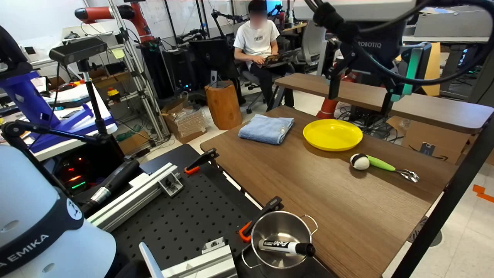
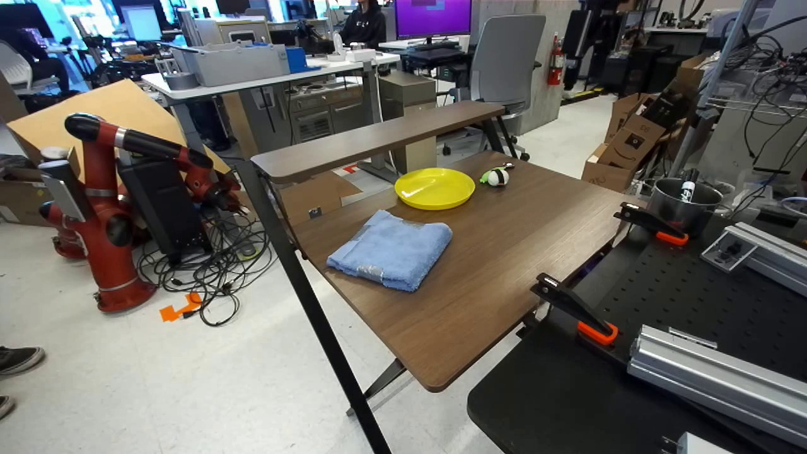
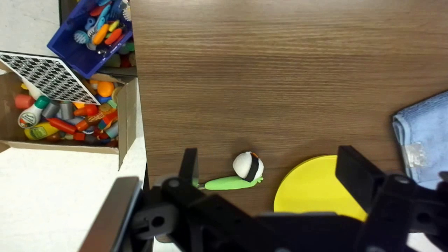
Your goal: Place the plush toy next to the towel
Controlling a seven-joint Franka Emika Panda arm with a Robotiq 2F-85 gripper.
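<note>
A small, rounded, cream-white plush toy crossed by 1 black band is seen on the brown, wood-grained tabletop, set close against a slim utensil with a smooth lime-green handle and a shiny metal head. It is separated from a folded, roughly square, light-blue cloth towel by a shallow, round, glossy yellow plate; the towel's fluffy surface is marked by a silvery patch. The black, angular gripper is held above the tabletop, its 2 jaws spread wide; in the wrist view the toy is seen in the gap between them, on the wood below. Beside the tabletop, a cylindrical pot of polished metal is fitted with 2 thin loop handles, and a white marker with a black cap is leaned inside it. A flat black board is pierced by rows of round holes.
</note>
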